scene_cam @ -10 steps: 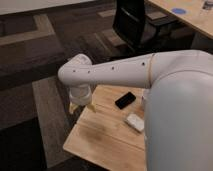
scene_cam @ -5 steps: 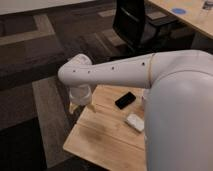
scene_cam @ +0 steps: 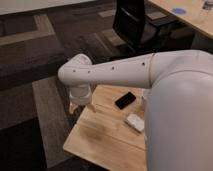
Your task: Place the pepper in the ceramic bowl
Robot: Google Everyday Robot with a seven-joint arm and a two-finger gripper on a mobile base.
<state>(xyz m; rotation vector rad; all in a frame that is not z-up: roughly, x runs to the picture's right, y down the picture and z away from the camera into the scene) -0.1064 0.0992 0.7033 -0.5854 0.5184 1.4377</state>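
- Currently the big white arm (scene_cam: 125, 72) fills the near side and hides whatever lies low and right of the pincer.
- Wooden table (scene_cam: 100, 142) spreads below and right of the pincer. A small white block (scene_cam: 134, 121) lies on it, down-right of the pincer and well apart.
- A black flat slab (scene_cam: 125, 100) lies on the table right of the pincer, near it but not touching.
- Pincer (scene_cam: 82, 106) points down over the table's far left corner. It is open, cannot tell how wide, and holds nothing.
- Pepper is not in view, and neither is the bowl. They may be behind the arm, cannot tell.
- Likely step is locating or reaching for the pepper. To do it well, confirm where the pepper is before lowering, keep the pincer inside the table edge, and stay clear of the slab.
- Black chair (scene_cam: 134, 22) stands far behind the pincer, up-right. A desk (scene_cam: 192, 22) stands farther right.
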